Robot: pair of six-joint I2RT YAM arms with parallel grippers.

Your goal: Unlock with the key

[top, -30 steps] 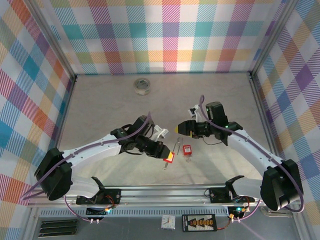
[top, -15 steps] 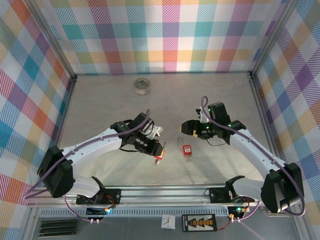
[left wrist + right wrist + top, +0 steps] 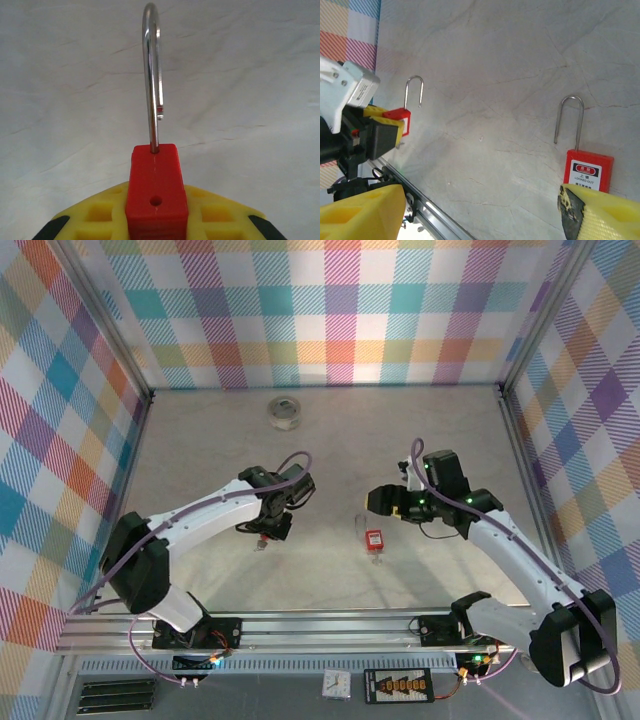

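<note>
Since the earlier frames the left arm has swung away to the left from its former place near the table's centre, carrying its load with it. The right arm has shifted only slightly.

Left gripper [image 3: 264, 533]: clenched on the held padlock [image 3: 262, 540], the yellow pads [image 3: 107, 212] pressing the red body from both sides. In the left wrist view the held padlock [image 3: 156, 187] points its steel shackle [image 3: 151, 75] away from the camera. The shackle's shorter leg ends above the body, not seated in it. The right wrist view shows the same padlock [image 3: 399, 121] raised over the table [image 3: 200, 450], near the front rail.

A tape roll [image 3: 284, 412] lies at the far edge, well apart from both arms.

The loose padlock [image 3: 375, 538] lies flat on the table right of centre, label up, shackle [image 3: 568, 120] pointing away from the right wrist camera.

Right gripper [image 3: 376, 499]: released, its yellow pads [image 3: 362, 212] spread wide. It hovers just beyond the loose padlock [image 3: 588, 170]. No contact is visible.

The key cannot be made out.
</note>
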